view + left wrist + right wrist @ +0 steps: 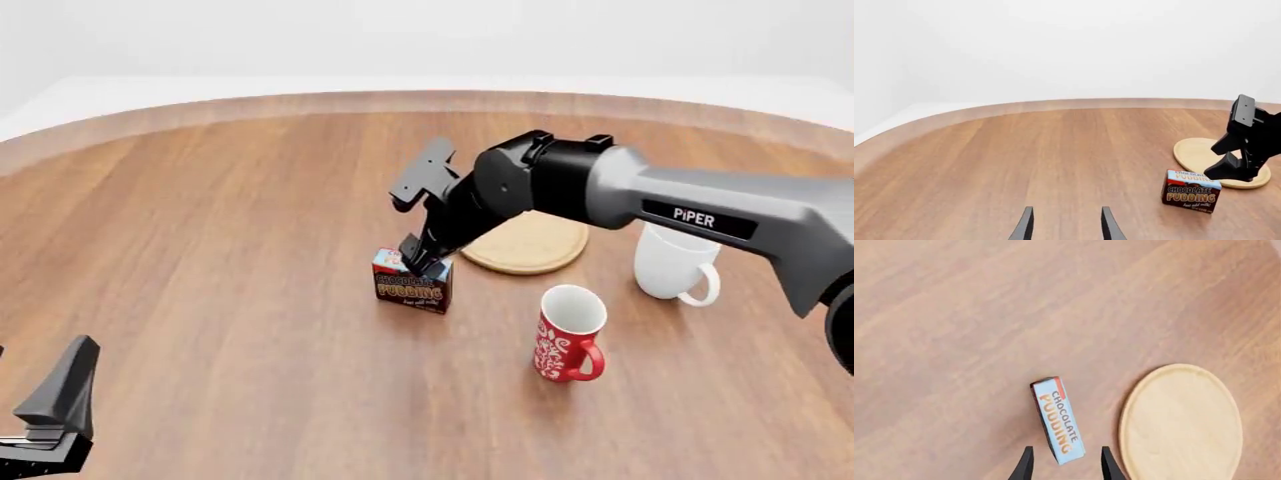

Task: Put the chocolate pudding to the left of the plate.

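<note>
pudding [411, 284] left of plate [534, 245], r gripper [1065, 464] open above.

plate [534, 245] far edge behind right arm [641, 200], left tool [1066, 225] cropped

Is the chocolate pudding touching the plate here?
Apart. The right wrist view shows a strip of bare table between the chocolate pudding and the rim of the plate; the left wrist view shows the carton in front of the rim.

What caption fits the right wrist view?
Open right tool above upright brown chocolate pudding carton, beside round tan wooden plate.
</note>
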Controlling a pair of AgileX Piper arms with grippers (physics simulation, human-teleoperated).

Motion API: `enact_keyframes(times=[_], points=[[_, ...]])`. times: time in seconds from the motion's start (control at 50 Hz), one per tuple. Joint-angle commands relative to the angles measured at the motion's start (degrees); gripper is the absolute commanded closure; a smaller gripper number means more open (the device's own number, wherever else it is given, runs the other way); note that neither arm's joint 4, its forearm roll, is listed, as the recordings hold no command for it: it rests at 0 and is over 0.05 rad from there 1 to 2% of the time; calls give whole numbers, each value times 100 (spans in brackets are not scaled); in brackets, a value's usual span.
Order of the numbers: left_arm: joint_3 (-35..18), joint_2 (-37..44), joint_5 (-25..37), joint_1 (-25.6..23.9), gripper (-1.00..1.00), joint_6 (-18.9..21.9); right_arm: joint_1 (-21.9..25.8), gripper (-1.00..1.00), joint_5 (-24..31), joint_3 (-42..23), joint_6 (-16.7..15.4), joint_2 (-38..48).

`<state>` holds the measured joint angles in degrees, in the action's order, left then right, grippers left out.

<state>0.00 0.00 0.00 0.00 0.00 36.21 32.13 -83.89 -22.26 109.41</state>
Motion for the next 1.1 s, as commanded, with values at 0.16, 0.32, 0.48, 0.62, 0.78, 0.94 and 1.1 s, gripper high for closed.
enact_keyframes(times=[0.16, 0.32, 0.48, 0.62, 0.78, 0.94, 1.1], points=[[0, 0, 0, 0, -100, 0, -58, -100, -10, -138, 5, 200], [0, 0, 0, 0, -100, 0, -33, -100, -83, -47, 65, 251], [0, 0, 0, 0, -100, 0, -32, -100, -142, 73, 116, 237], [0, 0, 0, 0, -100, 0, -31, -100, -193, 170, 154, 241], [0, 0, 0, 0, -100, 0, -39, -100, -227, 186, 174, 261], [0, 0, 0, 0, -100, 0, -66, -100, -241, 233, 187, 259], [0, 0, 0, 0, -100, 0, -54, -100, -282, 281, 235, 287]])
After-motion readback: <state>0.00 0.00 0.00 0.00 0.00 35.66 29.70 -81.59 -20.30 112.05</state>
